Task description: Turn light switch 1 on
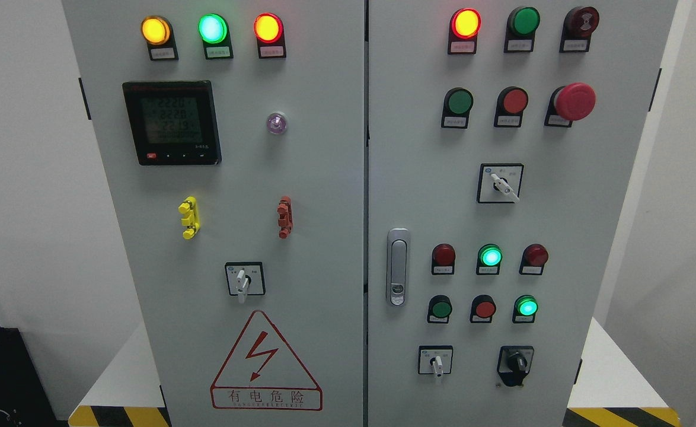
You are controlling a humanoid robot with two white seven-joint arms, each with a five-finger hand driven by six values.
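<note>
**Grey cabinet faced, no hands seen**

Grey cabinet doors [324, 178] fill the head view. Lit lamps [212, 28] are ranged along the top. Which knob is switch 1 cannot be told; robot hands are not shown.

We see a pale grey electrical cabinet [324, 178] whose left door carries lit amber [155, 30], green [213, 28] and red [268, 28] indicator lamps, a black-framed meter [172, 123] with a greenish display, a yellow clip [189, 217], a red-orange clip [285, 217] and a red-outlined warning triangle [265, 362]. On the right door we see a red mushroom button [574, 101]. Yellow-and-black hazard stripes [120, 416] edge the white platform.
</note>
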